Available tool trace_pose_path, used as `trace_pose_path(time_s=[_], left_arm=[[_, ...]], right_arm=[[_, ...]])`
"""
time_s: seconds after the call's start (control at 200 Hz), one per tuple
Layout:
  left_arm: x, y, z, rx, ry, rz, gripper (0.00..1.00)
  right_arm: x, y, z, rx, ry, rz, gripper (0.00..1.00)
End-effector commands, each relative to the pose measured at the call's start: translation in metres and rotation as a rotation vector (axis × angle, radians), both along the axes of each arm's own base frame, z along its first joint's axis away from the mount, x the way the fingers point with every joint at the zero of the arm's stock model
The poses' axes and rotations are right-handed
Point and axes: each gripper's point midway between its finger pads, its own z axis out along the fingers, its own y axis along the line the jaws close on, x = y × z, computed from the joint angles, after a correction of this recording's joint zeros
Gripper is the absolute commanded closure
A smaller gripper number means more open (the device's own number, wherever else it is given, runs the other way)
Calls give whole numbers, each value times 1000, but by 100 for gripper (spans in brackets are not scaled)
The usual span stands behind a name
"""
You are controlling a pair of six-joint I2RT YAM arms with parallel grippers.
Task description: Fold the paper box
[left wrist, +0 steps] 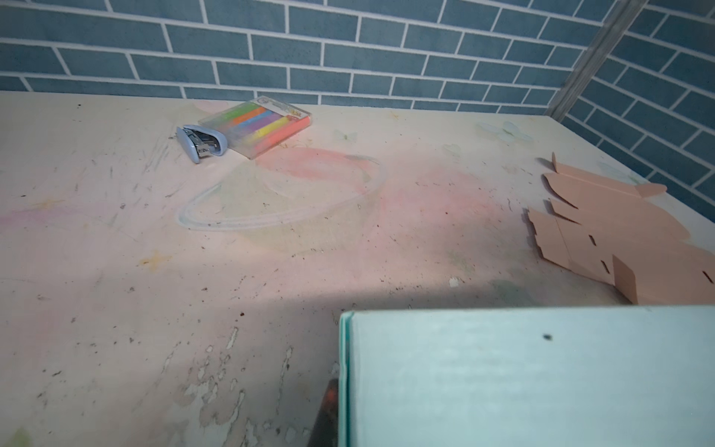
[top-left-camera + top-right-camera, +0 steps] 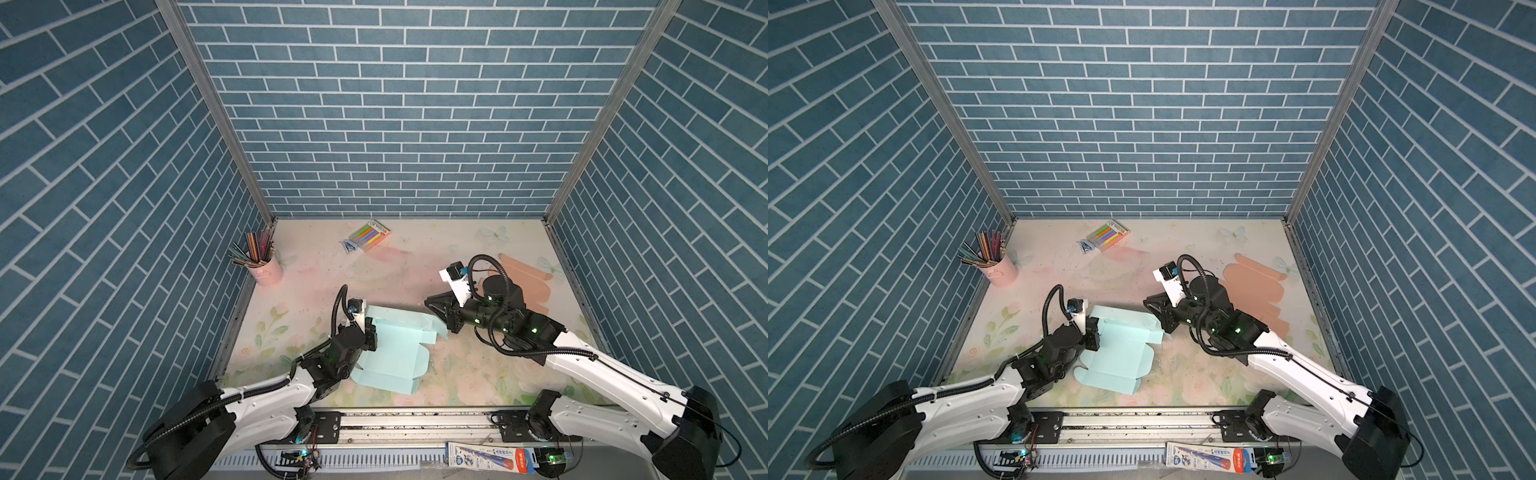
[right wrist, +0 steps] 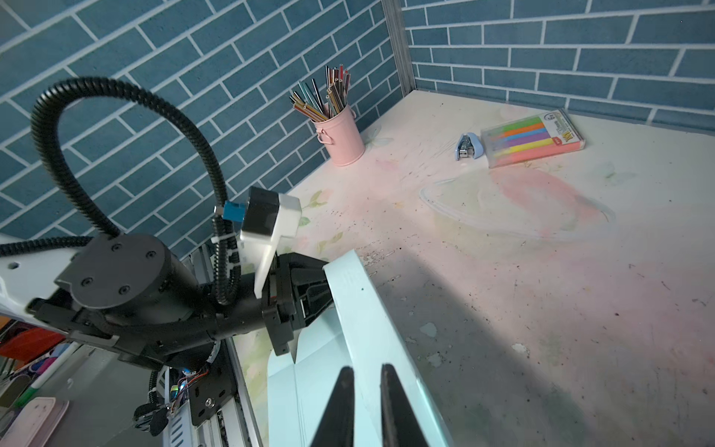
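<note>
The pale blue die-cut paper box blank (image 2: 392,353) lies near, left of centre, partly raised. I judge it light, floppy and easily creased, so it is best held at panel edges. My left gripper (image 2: 371,333) clamps its left panel; my right gripper (image 3: 365,371) pinches the right flap.

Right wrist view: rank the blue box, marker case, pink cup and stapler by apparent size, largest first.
1. blue box: largest, though it sits nearest the camera, which inflates it.
2. marker case and pink cup: they look too alike to rank.
3. stapler: smallest.
</note>
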Motion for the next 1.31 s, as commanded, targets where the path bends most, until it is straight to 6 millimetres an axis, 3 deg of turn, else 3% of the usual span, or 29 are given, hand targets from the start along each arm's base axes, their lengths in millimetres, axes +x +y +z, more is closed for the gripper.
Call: trace_pose_path(time_s=[0.0,0.19,0.36,0.67,0.835,1.015,1.3], left_arm=[[6,10,5,-37,49,74,100],[12,14,17,-40,60,115,100],[14,12,19,-51,67,114,100],[14,5,24,-85,71,89,100],[12,-4,35,-146,51,42,100],[12,-6,43,-167,37,26,100],[10,1,46,-229,34,-4,100]], right_arm=[[7,-2,-14,-99,-21,-34,87],[9,1,-27,-164,-27,-46,90],[23,5,-52,-311,-27,-96,92],[30,17,-64,-371,-53,-87,93],[26,27,-58,-349,-80,-58,93],[14,42,-34,-241,-158,6,92],[1,24,-10,-128,-234,-5,89]])
